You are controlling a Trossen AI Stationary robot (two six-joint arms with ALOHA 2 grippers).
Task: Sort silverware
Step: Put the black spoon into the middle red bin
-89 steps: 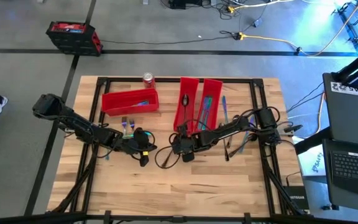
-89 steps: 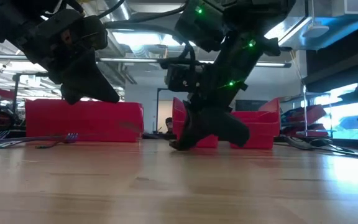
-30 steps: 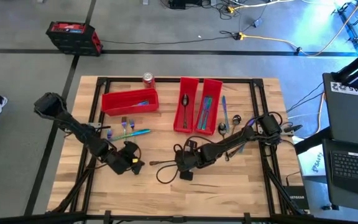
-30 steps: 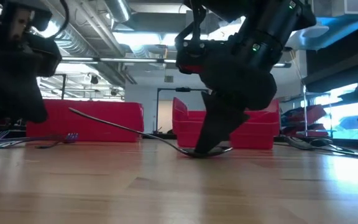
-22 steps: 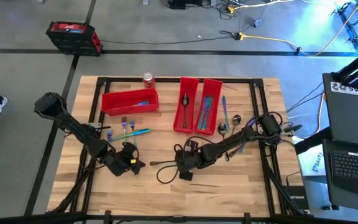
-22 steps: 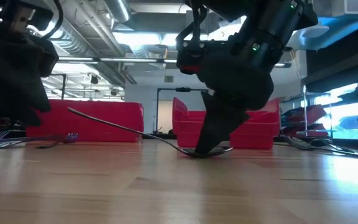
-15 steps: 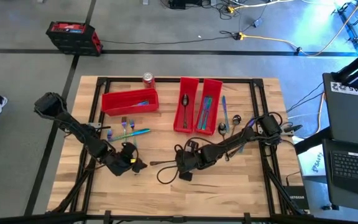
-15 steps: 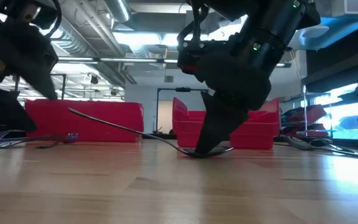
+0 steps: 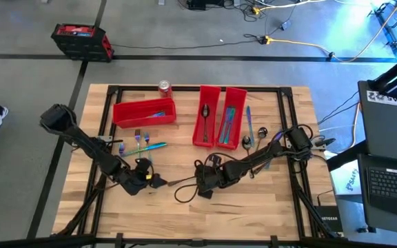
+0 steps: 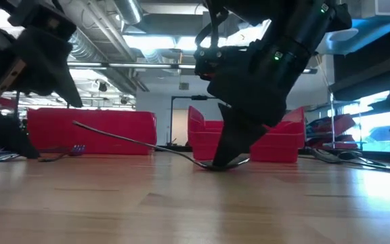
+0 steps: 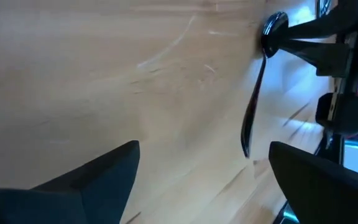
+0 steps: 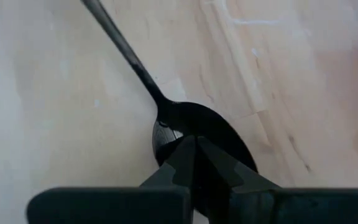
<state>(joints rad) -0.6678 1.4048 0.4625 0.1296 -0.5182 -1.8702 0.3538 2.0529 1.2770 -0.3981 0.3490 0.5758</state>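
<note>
A dark spoon (image 10: 141, 142) is tipped on the wood, its bowl (image 12: 197, 130) on the table and its handle slanting up toward the table's left. My right gripper (image 12: 194, 146) is shut with its tips down on the bowl; in the high view it (image 9: 201, 182) is near the table's middle. My left gripper (image 11: 204, 168) stands open at the handle's free end (image 11: 245, 148), one finger on either side, touching nothing. More silverware lies in the red bins (image 9: 144, 112), and forks (image 9: 140, 143) lie flat on the table. My right gripper presses its shut fingertips (image 12: 185, 155) down on the spoon's bowl (image 12: 173, 124), coming from above and slanting from the table's right. The bowl rests on the table under the tips, and the handle (image 10: 114, 134) stands tilted up, clear of the wood.
Two long red bins (image 9: 207, 124) (image 9: 231, 125) stand at the far middle, with loose silverware (image 9: 250, 127) on the table to their right. A red can (image 9: 164, 87) stands at the far edge. Cables loop near the right gripper.
My left gripper has opened wide and rolled about its own axis, moving across and down to the spoon's handle end. The spoon has kept its tilt under my right gripper.
</note>
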